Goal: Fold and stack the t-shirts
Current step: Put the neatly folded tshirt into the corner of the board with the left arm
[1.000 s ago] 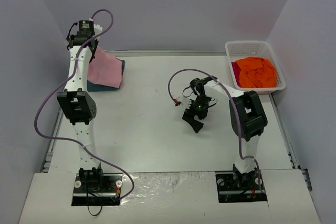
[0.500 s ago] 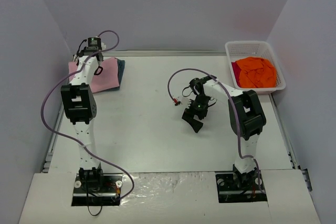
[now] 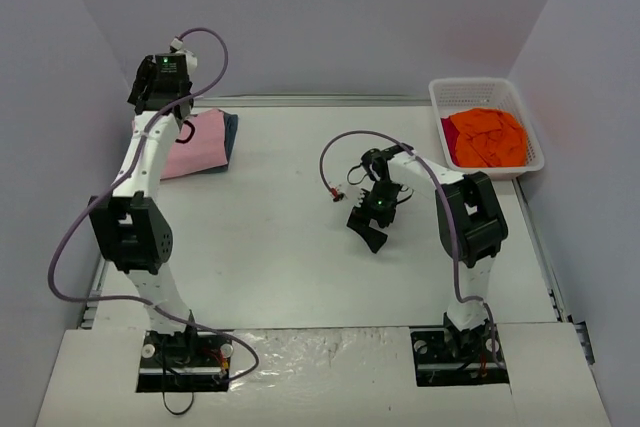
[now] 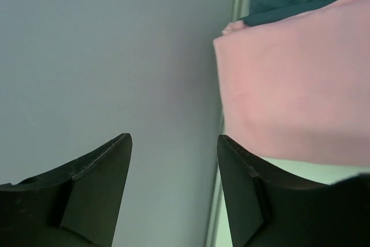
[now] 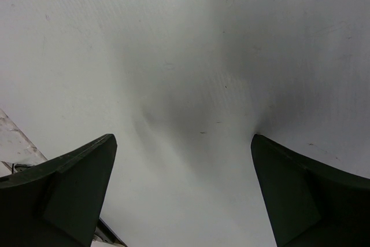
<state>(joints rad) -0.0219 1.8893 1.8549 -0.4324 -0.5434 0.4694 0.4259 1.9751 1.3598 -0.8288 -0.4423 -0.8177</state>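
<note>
The light pink t-shirt (image 3: 198, 146) lies folded flat at the back left of the table, on top of the dark teal-blue t-shirt (image 3: 232, 132), whose edge shows on its right. In the left wrist view the pink t-shirt (image 4: 295, 85) fills the right side, with the teal one (image 4: 283, 1) above it. My left gripper (image 3: 158, 87) (image 4: 173, 143) hangs raised beside the left wall, open and empty, apart from the shirts. The orange t-shirt (image 3: 486, 137) sits crumpled in the basket. My right gripper (image 3: 369, 231) (image 5: 182, 143) is open over bare table at mid-right.
The white mesh basket (image 3: 470, 84) stands at the back right corner. Grey walls close in on the left, back and right. A metal rail (image 4: 228, 114) runs along the table's left edge, next to the shirts. Purple cables loop off both arms.
The left gripper let go of the pink t-shirt, which went from hanging to lying flat on the teal one. The left arm then rose toward the wall. The right arm stayed still.
</note>
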